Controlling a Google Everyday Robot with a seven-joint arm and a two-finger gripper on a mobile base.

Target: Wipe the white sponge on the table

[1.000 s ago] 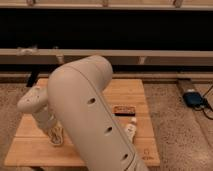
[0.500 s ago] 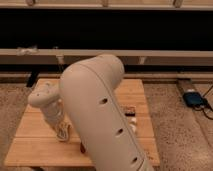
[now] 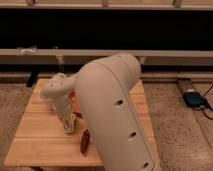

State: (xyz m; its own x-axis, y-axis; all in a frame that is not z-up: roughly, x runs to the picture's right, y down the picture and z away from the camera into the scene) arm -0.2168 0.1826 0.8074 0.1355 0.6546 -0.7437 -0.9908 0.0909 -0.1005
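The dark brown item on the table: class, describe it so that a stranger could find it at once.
Find the wooden table in mid-floor. Near its front edge, beside the big white arm and just right of the claw, nearer the camera, lies the brown item. It alone is dark and oblong; the orange thing by the arm is brighter.

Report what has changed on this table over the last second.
The gripper has slid to the picture's right, low over the table, and the arm's thick link has swung the same way, now hiding the small brown box and white item that showed at the table's right side. Nothing visibly taken or let go. The table and the blue box on the floor stayed put.
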